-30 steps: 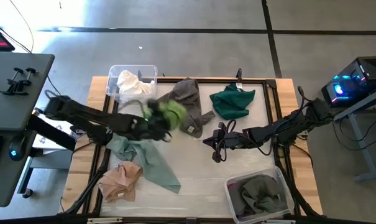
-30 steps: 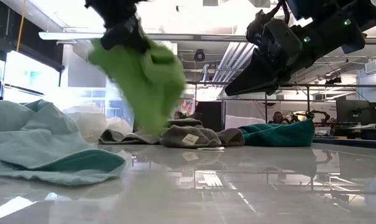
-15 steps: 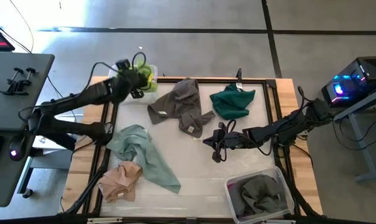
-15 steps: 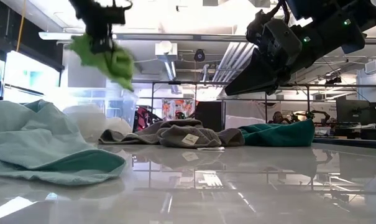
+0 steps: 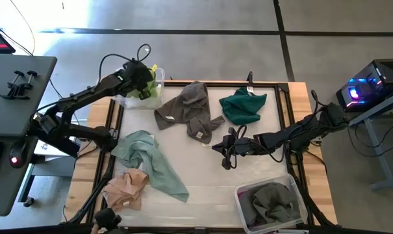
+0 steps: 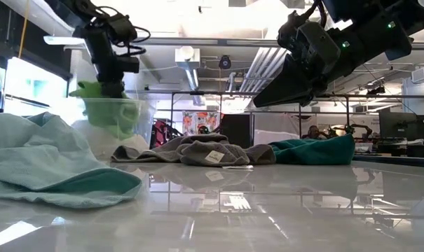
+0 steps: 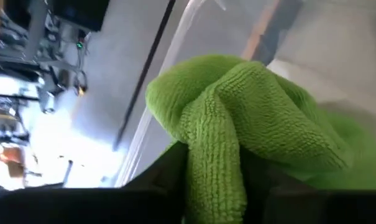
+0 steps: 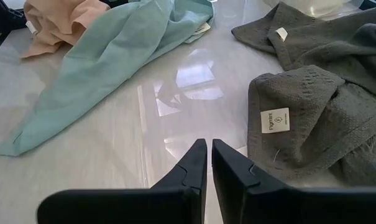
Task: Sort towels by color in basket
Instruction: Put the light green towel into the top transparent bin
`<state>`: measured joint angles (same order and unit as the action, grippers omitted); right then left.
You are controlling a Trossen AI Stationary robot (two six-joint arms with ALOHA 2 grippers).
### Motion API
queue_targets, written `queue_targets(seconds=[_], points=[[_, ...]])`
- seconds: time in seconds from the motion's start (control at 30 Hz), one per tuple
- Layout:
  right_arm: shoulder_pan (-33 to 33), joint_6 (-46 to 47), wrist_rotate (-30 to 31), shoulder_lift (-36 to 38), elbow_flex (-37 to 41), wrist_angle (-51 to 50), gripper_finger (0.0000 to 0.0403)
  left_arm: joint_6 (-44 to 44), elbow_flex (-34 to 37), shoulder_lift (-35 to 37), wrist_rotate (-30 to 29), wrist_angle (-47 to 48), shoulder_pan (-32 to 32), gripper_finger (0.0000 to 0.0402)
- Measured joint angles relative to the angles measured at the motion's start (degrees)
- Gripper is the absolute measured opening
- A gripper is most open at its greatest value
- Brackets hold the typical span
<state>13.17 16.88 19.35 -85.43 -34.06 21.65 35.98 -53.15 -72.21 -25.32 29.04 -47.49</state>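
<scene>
Lab: exposed ducts (image 6: 190, 59), monitors (image 6: 397, 126)

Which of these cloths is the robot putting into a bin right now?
The lime green towel: it hangs from the left gripper into the clear bin at the table's far left corner; the others lie untouched.

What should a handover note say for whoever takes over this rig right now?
Left gripper: over the far-left bin, lime towel between its fingers; whether they have let go is unclear.
Right gripper: shut, empty, hovering mid-table near the grey towel.
Done: a grey towel lies in the near-right bin; lime is at the far-left bin.
Left on the table: grey, teal towel, mint towel, peach towel.
Next, probably: finish the lime drop, then grey to the near-right bin.
</scene>
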Motion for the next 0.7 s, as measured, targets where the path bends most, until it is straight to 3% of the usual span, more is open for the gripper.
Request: queue_targets(seconds=[0.2, 0.33, 0.5, 0.63, 0.7], points=[[0.00, 0.01, 0.45, 0.00, 0.00, 0.02, 0.0020, -13.05, -5.07, 0.05, 1.64, 5.65, -0.50, 0.0163], [0.00, 0.13, 1.81, 0.00, 0.00, 0.02, 0.0020, -21.66, -9.79, 0.18, 2.80, 12.80, -0.53, 0.0181], [-0.02, 0.16, 1.90, 0.00, 0.00, 0.02, 0.0020, -24.57, -10.70, -0.10, 6.10, 13.80, -2.34, 0.0165], [-0.02, 0.18, 1.92, 0.00, 0.00, 0.02, 0.0020, -27.18, -9.54, -2.59, 6.63, 13.18, -6.40, 0.0128], [-0.02, 0.18, 1.92, 0.00, 0.00, 0.02, 0.0020, -27.88, -8.66, -4.58, 9.76, 13.20, -8.43, 0.0104]])
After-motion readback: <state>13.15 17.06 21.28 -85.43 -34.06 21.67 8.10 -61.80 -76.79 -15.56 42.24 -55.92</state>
